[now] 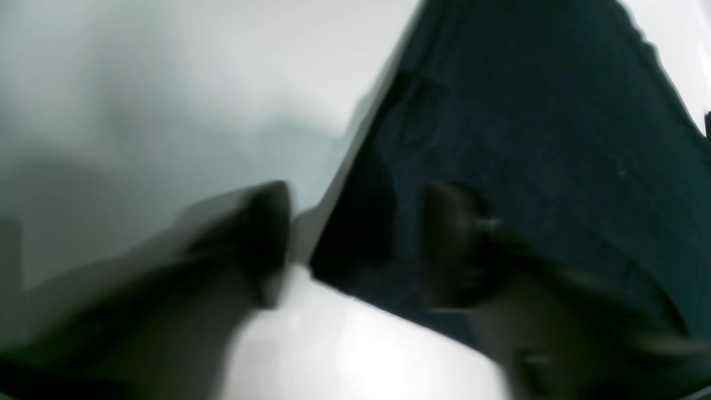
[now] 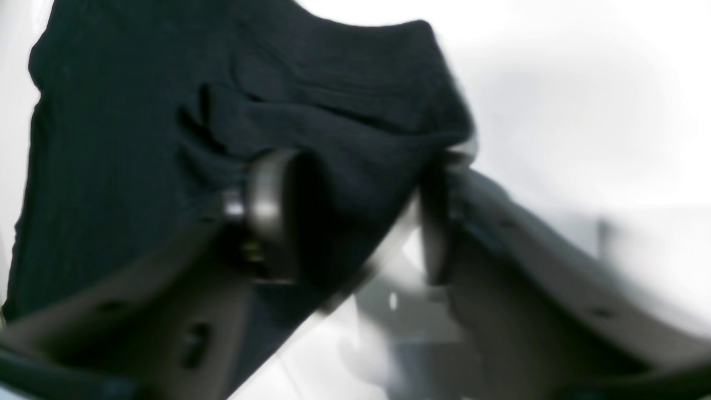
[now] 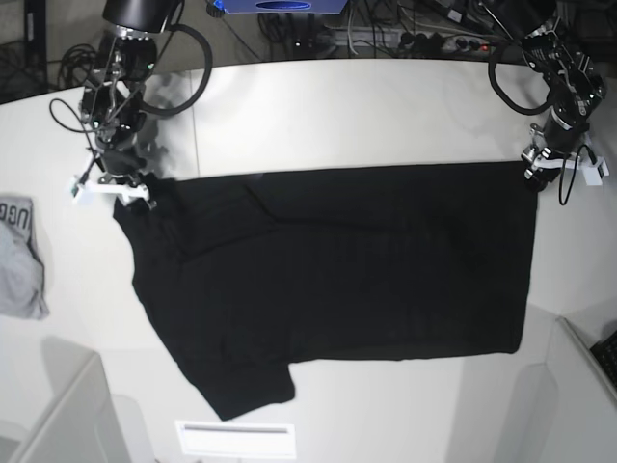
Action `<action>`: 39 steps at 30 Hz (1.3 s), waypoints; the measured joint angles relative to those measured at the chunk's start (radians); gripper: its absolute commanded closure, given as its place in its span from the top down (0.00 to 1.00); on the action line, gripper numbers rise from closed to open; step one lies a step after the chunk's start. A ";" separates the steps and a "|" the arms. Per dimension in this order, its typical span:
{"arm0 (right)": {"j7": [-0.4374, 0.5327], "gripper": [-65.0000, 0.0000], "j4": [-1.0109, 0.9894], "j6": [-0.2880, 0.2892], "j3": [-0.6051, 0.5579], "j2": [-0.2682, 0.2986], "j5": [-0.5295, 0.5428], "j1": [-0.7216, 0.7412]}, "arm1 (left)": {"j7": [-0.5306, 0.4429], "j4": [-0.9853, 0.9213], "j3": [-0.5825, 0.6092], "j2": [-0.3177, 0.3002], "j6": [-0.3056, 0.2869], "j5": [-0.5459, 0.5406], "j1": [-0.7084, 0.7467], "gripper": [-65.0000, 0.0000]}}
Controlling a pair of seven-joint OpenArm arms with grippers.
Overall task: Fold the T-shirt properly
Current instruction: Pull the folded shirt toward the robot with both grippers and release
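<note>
Broadly, the T-shirt [image 3: 347, 280] lies spread flat on the white worktop [image 3: 337, 106], reaching from one gripper to the other, with a sleeve trailing toward the near edge.

Right gripper [image 2: 355, 216]: jaws apart, straddling the shirt's shoulder corner. Cloth sits between the fingers, one finger over the fabric, the other just off its edge over bare worktop. No pinch visible yet.

Left gripper [image 1: 355, 244]: jaws apart, slightly wider than the right's. Hem corner lies between the fingers; one finger over cloth, the other beside the edge. The pad beside the edge is not touching fabric, but the wrist view is blurred, so whether the pad over the cloth actually touches it cannot be told.

Handling judgement: thin, limp knit, light, no stiffness of its own. It will sag and drape from any held point, and drag on the worktop rather than slide cleanly. Not fragile, not slippery. Wrinkles bunch just ahead of the right gripper, so a shallow pinch may catch only a fold.

Where to hold: the two far corners, each directly under its gripper, taken deep enough to trap all layers.

Small grey garment [image 3: 19, 256] lies well apart, beyond the right gripper; leave it.
</note>
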 measured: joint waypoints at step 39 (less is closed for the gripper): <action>-0.066 0.00 0.215 -0.011 -0.001 0.030 0.005 -0.261 | 0.034 0.251 0.006 0.005 -0.001 0.002 0.264 0.00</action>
